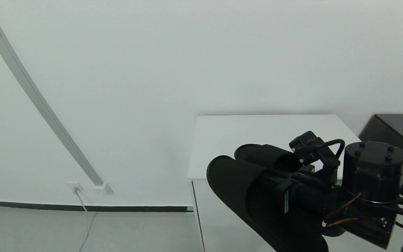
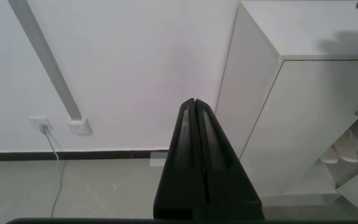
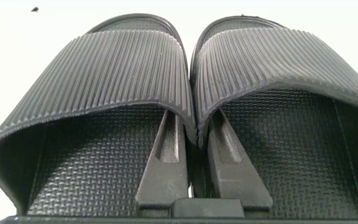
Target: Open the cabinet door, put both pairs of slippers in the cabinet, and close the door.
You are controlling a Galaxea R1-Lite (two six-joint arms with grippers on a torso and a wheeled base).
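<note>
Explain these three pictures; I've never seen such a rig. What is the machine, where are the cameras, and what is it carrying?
This is a two-armed robot on wheels. The wide picture comes from a camera on its head, looking forward and down; the other two come from cameras on its wrists. Before it stands a white cabinet against a wall. The right arm's jaws are shut on a pair of black slippers: one jaw sits inside each slipper, pinching their inner sides together, as the right wrist picture shows close up. The left arm's jaws are shut with nothing between them. Past them, a white pair lies on a shelf inside the cabinet.
</note>
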